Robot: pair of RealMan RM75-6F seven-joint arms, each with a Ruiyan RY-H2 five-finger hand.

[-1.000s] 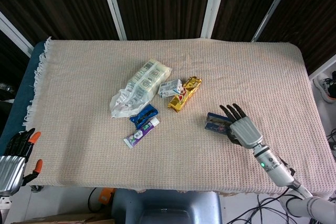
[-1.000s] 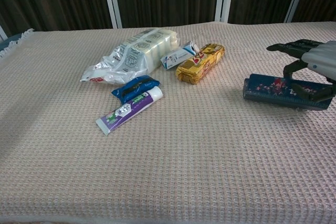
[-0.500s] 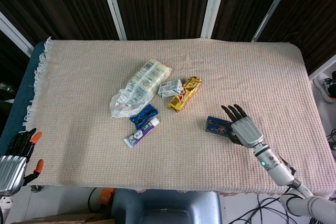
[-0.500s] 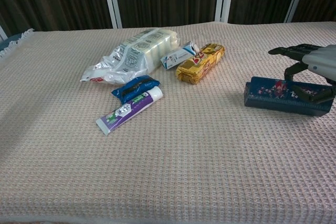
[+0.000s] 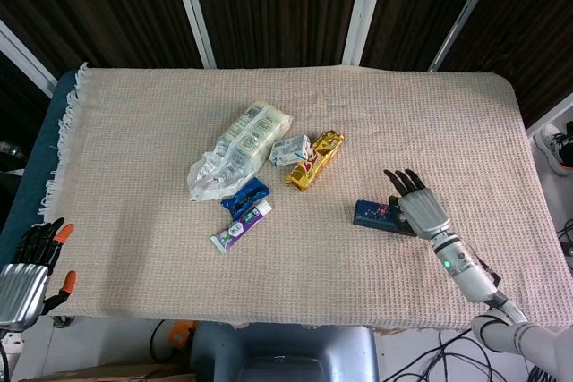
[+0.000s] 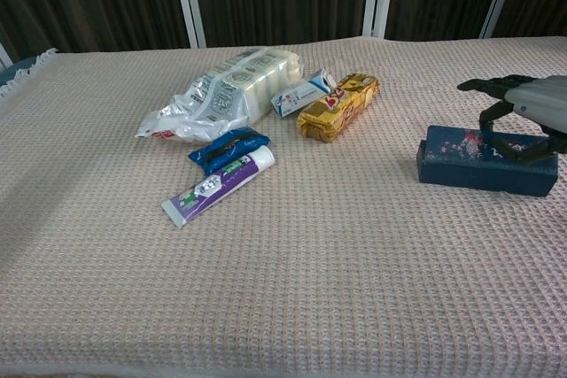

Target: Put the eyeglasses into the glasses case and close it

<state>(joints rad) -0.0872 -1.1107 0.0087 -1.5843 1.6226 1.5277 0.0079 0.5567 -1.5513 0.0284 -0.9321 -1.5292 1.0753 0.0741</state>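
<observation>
The dark blue glasses case [image 5: 374, 214] with a floral print lies closed on the cloth at the right; the chest view shows the case [image 6: 483, 164] sitting flat. My right hand [image 5: 417, 208] is over its right end, fingers stretched out and apart. In the chest view the right hand [image 6: 524, 105] hovers just above the case, with its thumb reaching down onto the case's top. No eyeglasses are visible in either view. My left hand [image 5: 27, 273] hangs off the table's near left corner, fingers apart, holding nothing.
In the middle of the beige cloth [image 5: 134, 131] lie a clear plastic bag [image 5: 236, 149], a small white box [image 5: 290, 149], a gold snack pack [image 5: 315, 160], a blue packet [image 5: 244, 196] and a purple tube [image 5: 240, 226].
The case slid slightly right and settled from a tilted pose to flat on the cloth. My right hand drew back toward the right with it. The left hand stayed put.
</observation>
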